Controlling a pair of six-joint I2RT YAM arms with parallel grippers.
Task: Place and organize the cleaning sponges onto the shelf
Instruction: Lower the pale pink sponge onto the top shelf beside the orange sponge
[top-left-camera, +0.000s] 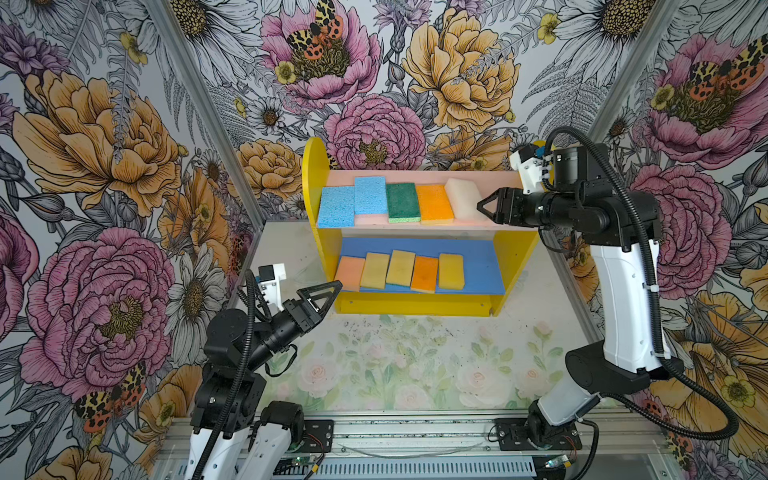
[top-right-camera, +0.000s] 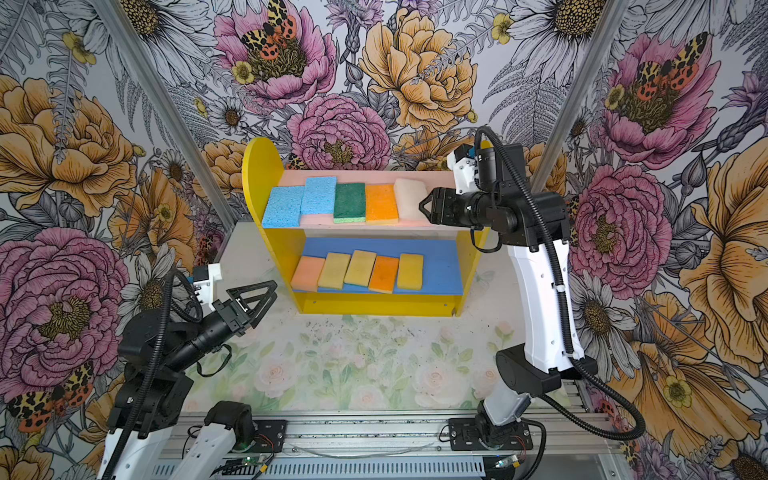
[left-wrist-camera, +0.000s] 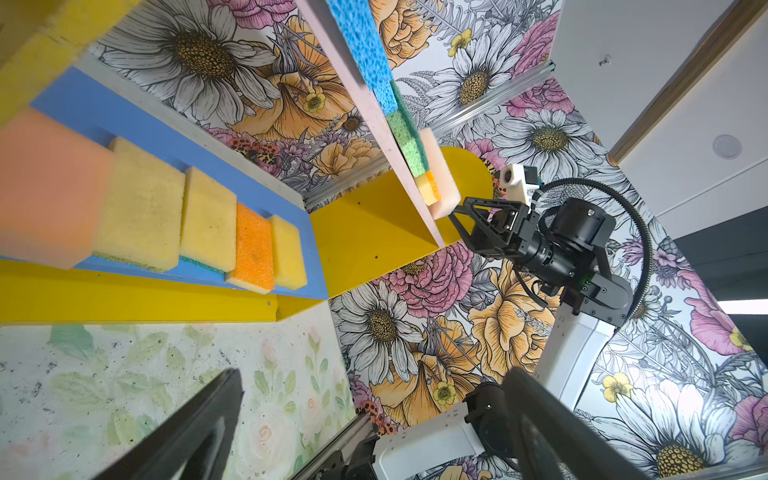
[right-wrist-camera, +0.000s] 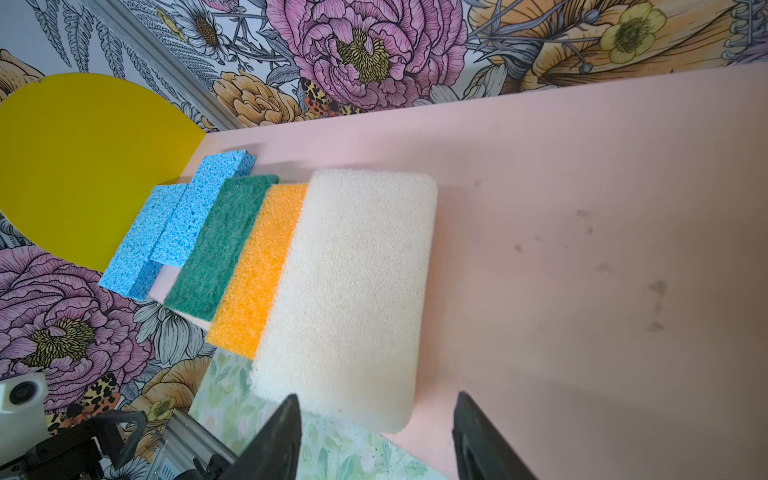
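We see the white sponge (right-wrist-camera: 353, 291) lying at the right end of the shelf's (top-left-camera: 316, 166) pink board (right-wrist-camera: 582, 208), skewed a little, its near end jutting past the board's front edge. To its left on the same upper board lie an orange sponge (top-left-camera: 435, 203), a green sponge (top-left-camera: 402, 202) and two blue sponges (top-left-camera: 370, 194), side by side and touching or nearly so. On the blue board (top-left-camera: 482, 266) below we count five more in a row: a peach sponge (top-left-camera: 350, 272) at the left, two yellow sponges (top-left-camera: 375, 270), a second orange sponge (top-left-camera: 424, 273) and one more yellow one at the right. The right gripper (top-left-camera: 482, 210) sits at the right end of the upper board, just beside the white sponge's near end; its jaws stand apart and clamp nothing. The left gripper (top-left-camera: 330, 297) hangs above the table (top-left-camera: 415, 365) by the shelf's near left corner, jaws spread wide and empty.
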